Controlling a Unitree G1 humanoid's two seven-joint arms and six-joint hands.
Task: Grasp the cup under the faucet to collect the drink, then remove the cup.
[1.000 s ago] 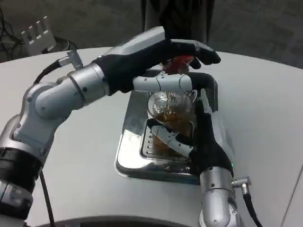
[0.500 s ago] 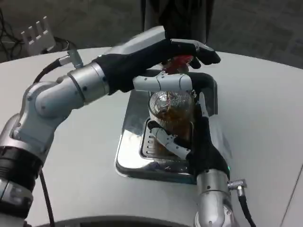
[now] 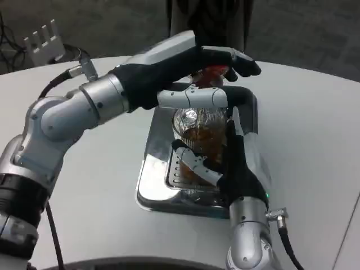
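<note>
A clear plastic cup [image 3: 201, 134] holding brown drink is held above the metal drip tray [image 3: 151, 185], below the faucet. My right hand [image 3: 225, 163] grips the cup from the near right side, its fingers wrapped around the lower wall. My left hand [image 3: 194, 70] reaches in from the left and rests over the red faucet lever [image 3: 216, 73], fingers curled on top of it. The faucet's spout is hidden behind my left hand.
The silver tray sits in the middle of the white round table [image 3: 315, 129]. A white router-like device [image 3: 44, 38] with cables lies at the far left, off the table. A dark dispenser body [image 3: 211, 19] rises behind the tray.
My right hand and the cup have barely moved. The left hand holds the same place on the lever.
</note>
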